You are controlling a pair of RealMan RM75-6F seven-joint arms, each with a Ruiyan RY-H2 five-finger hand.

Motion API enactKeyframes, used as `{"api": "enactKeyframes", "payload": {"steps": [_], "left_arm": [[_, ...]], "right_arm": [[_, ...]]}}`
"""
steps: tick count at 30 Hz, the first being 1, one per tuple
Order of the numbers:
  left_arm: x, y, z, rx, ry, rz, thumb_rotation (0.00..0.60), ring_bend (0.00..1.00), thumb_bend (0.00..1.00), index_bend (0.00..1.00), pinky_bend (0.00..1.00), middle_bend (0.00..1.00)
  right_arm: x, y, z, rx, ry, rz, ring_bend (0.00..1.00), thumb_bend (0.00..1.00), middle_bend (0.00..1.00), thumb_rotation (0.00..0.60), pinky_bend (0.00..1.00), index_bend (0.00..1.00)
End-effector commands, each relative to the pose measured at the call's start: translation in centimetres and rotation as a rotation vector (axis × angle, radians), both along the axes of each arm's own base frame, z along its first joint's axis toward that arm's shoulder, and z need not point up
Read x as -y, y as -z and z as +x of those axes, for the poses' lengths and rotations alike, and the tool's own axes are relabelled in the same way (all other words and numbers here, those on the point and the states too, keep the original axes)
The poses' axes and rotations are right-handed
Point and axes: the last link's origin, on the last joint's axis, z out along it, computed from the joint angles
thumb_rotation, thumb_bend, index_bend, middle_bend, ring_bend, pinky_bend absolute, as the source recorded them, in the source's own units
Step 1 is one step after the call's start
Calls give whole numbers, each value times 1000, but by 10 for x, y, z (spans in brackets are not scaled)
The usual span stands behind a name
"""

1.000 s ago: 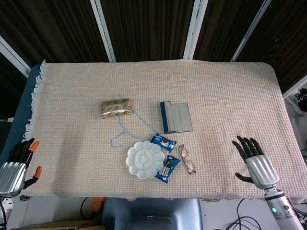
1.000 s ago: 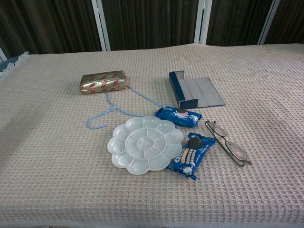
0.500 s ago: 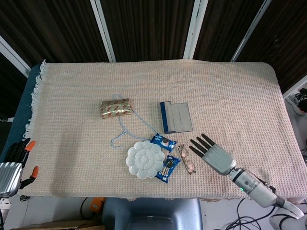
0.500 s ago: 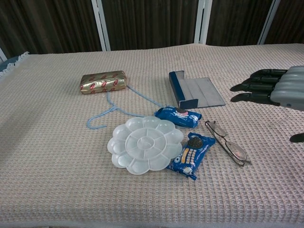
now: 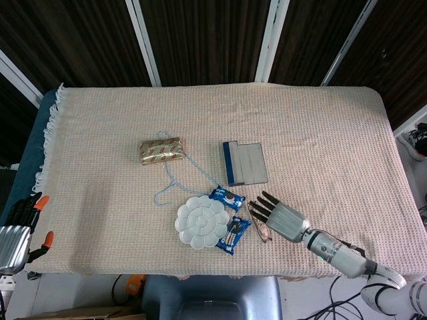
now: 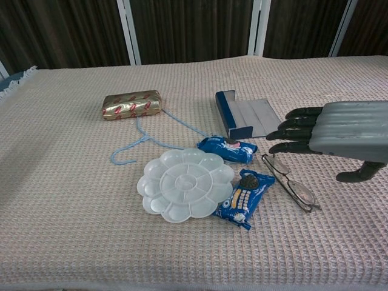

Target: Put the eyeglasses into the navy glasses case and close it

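Observation:
The eyeglasses [image 6: 291, 183] lie folded flat on the beige cloth, right of a blue snack packet. In the head view my right hand's fingers cover the upper part of the eyeglasses [image 5: 261, 231]. My right hand [image 5: 279, 215] [image 6: 330, 134] is open with its fingers stretched out toward the left, hovering just above and to the right of the glasses without touching them. The navy glasses case [image 5: 245, 163] [image 6: 250, 117] lies open behind the glasses, showing its grey lining. My left hand [image 5: 19, 230] rests open off the table's near-left corner, holding nothing.
A white flower-shaped palette [image 5: 202, 222] [image 6: 185, 183] sits left of the glasses, with two blue snack packets [image 6: 227, 149] [image 6: 244, 198] between them. A gold wrapped package [image 5: 161, 151] [image 6: 131, 104] and a light blue clothes hanger lie further left.
My right hand has swung in from the table's near-right corner toward the left and now hovers over the eyeglasses. The left hand has barely moved.

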Motion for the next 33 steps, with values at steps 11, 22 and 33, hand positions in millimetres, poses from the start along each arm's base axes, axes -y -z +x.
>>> {"api": "enactKeyframes", "payload": {"steps": [11, 22, 33], "left_arm": [[3, -4, -1, 7, 9, -2, 600, 0, 424, 0, 83, 0], [5, -5, 0, 15, 14, -1, 600, 0, 424, 0, 84, 0], [6, -6, 0, 19, 18, -2, 600, 0, 426, 0, 88, 0]], "right_arm": [[2, 20, 12, -5, -1, 43, 0, 504, 0, 600, 0, 193], [3, 26, 3, -56, 20, 29, 0, 504, 0, 600, 0, 259], [-2, 12, -18, -101, 85, 17, 0, 504, 0, 600, 0, 286]]}}
